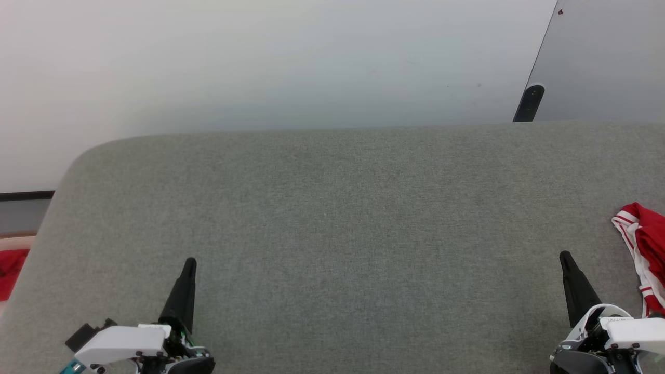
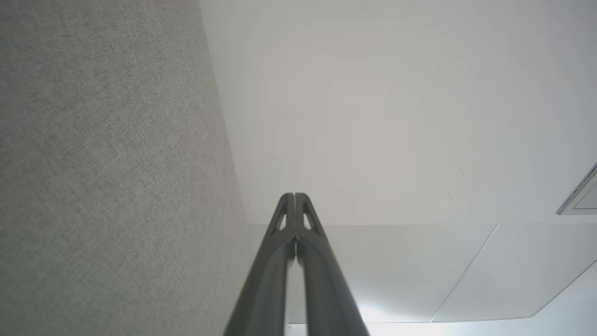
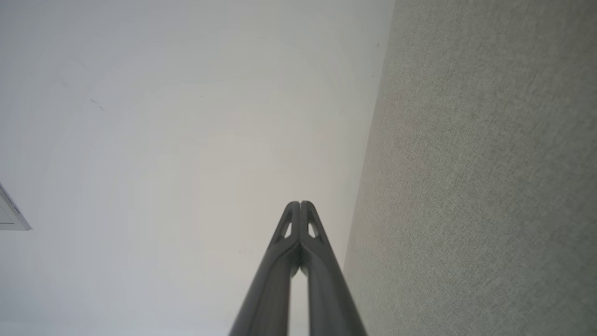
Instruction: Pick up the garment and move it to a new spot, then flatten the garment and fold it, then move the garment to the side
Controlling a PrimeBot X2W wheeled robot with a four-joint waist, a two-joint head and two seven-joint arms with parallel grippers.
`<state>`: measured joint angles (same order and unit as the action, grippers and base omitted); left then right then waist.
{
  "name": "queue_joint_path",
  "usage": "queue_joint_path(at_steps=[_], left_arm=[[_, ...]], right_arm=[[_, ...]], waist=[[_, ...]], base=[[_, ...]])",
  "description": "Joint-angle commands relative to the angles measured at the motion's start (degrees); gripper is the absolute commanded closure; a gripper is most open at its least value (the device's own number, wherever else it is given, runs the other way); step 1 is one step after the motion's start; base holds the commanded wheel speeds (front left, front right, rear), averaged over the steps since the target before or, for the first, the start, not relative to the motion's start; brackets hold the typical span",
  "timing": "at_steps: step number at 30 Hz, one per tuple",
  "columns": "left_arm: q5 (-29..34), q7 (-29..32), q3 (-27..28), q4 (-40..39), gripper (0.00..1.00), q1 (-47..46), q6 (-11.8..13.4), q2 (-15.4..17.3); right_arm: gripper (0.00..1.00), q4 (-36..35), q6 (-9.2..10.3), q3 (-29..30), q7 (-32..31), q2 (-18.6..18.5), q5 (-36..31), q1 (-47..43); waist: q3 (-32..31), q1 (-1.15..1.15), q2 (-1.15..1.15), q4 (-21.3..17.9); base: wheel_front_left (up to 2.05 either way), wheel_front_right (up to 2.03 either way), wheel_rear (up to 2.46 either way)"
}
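The garment (image 1: 646,249), red with red-and-white striped trim, lies bunched at the right edge of the grey fabric surface (image 1: 343,218), partly cut off by the frame. My right gripper (image 1: 566,258) stands shut and empty just left of it, a short gap between them. My left gripper (image 1: 190,264) is shut and empty at the lower left, far from the garment. In the left wrist view the left gripper (image 2: 295,196) has its fingertips pressed together. The right wrist view shows the right gripper (image 3: 301,204) the same way, against a pale wall.
A plain red cloth (image 1: 11,270) lies off the surface's left edge. A white wall (image 1: 291,62) rises behind the surface, with a grey panel (image 1: 608,57) and a dark fitting (image 1: 530,103) at the upper right. The grey surface spreads wide between both grippers.
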<state>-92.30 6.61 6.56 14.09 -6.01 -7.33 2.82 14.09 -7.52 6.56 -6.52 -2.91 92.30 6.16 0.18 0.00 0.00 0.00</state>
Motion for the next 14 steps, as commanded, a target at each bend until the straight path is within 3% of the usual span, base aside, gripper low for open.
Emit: queue_joint_path(at_steps=[1,14], left_arm=[[-0.2,0.1,0.1,0.1,1.0,-0.6,-0.3,0.0],[-0.2,0.1,0.1,0.1,1.0,-0.6,-0.3,0.0]], right_arm=[[1.0,0.0,0.06,0.0,0.0,0.2,0.2,0.2],[1.0,0.0,0.06,0.0,0.0,0.2,0.2,0.2]], waist=[[0.0,0.0,0.0,0.0],[0.0,0.0,0.0,0.0]], base=[[0.0,0.0,0.0],[0.0,0.0,0.0]])
